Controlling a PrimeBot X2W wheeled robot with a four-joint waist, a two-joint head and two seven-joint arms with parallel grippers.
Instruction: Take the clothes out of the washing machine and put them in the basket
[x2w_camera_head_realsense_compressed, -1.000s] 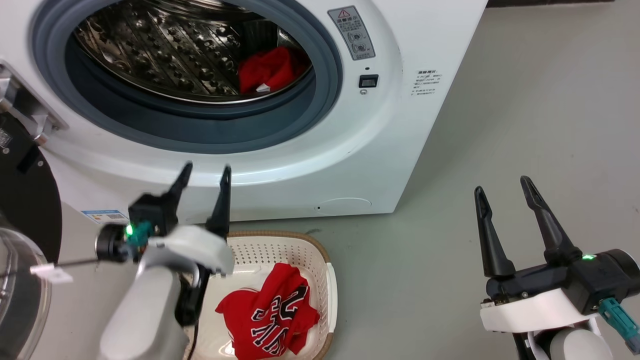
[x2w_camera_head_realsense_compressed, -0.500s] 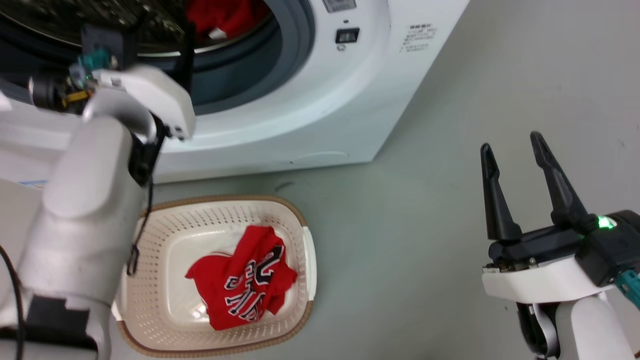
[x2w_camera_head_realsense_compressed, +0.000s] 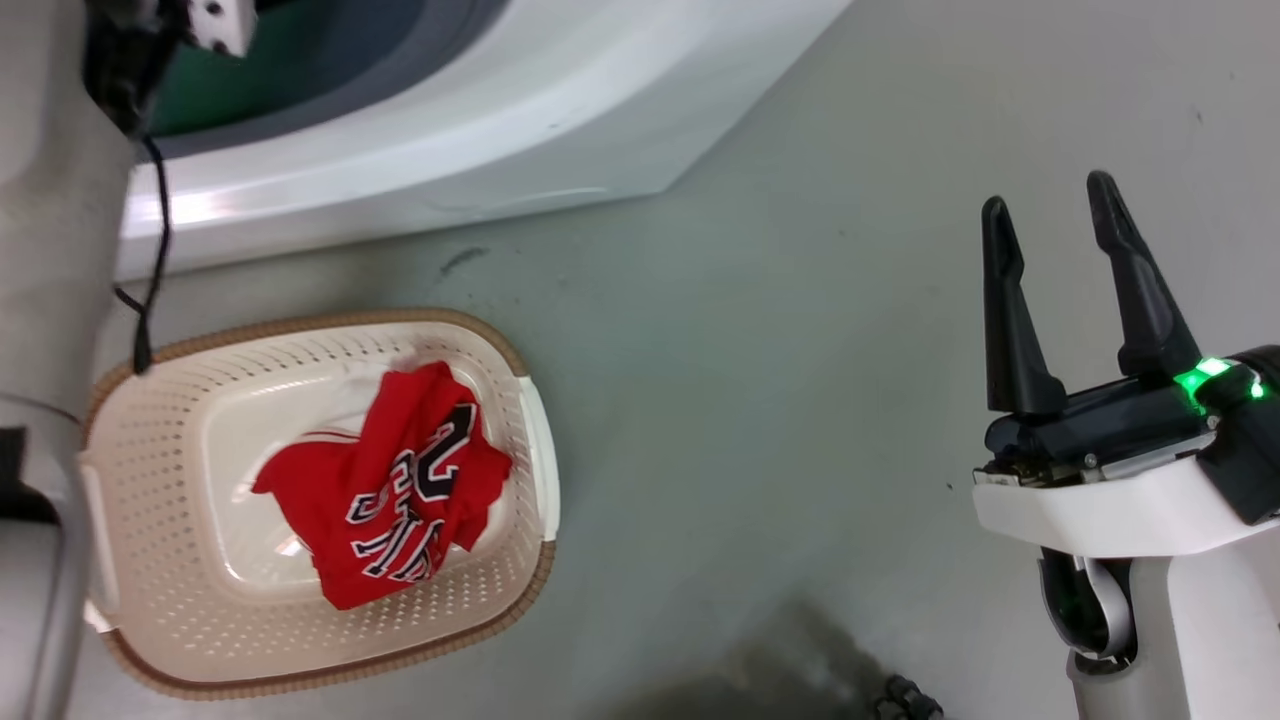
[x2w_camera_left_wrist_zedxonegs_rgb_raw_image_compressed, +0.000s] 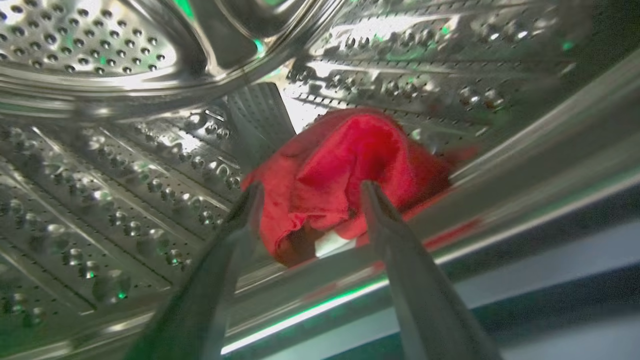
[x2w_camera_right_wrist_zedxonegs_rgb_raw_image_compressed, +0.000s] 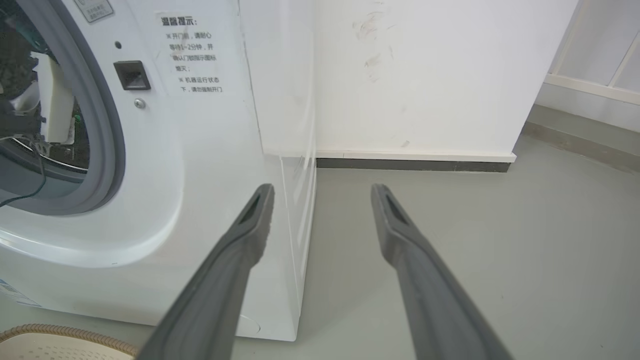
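Fingers of my left gripper (x2w_camera_left_wrist_zedxonegs_rgb_raw_image_compressed: 311, 187) spread wide inside the washing machine (x2w_camera_right_wrist_zedxonegs_rgb_raw_image_compressed: 210, 165) drum (x2w_camera_left_wrist_zedxonegs_rgb_raw_image_compressed: 125, 165), tips framing a crumpled red garment (x2w_camera_left_wrist_zedxonegs_rgb_raw_image_compressed: 360, 150), contact unclear | my right gripper (x2w_camera_head_realsense_compressed: 1048, 195) wide apart, empty, above the floor (x2w_camera_head_realsense_compressed: 750, 350) | other red garment (x2w_camera_head_realsense_compressed: 390, 480) lies in the basket (x2w_camera_head_realsense_compressed: 150, 450)

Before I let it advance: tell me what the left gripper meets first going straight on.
Most likely the red garment in the drum, lying straight ahead of the open left gripper. How far off, I cannot tell.
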